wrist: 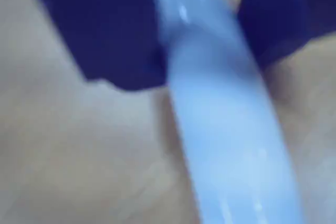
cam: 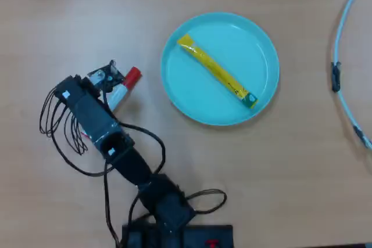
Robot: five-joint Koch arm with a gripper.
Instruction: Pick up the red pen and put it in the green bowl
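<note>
The red pen (cam: 131,77), white barrel and red cap, lies at an angle on the wooden table, left of the green bowl (cam: 250,39). My gripper (cam: 115,84) is down over the barrel, and the red cap sticks out to the upper right. In the wrist view the barrel (wrist: 226,145) is a blurred pale band very close to the camera. My gripper (wrist: 205,72) shows there as dark blue jaws that press against the barrel from both sides. The bowl is out of the wrist view.
A flat yellow sachet with a green end (cam: 216,71) lies diagonally in the bowl. A pale blue hoop or tube (cam: 343,39) curves along the right edge. Loose black wires (cam: 58,132) hang off the arm at left. The arm's base (cam: 168,225) sits at the bottom.
</note>
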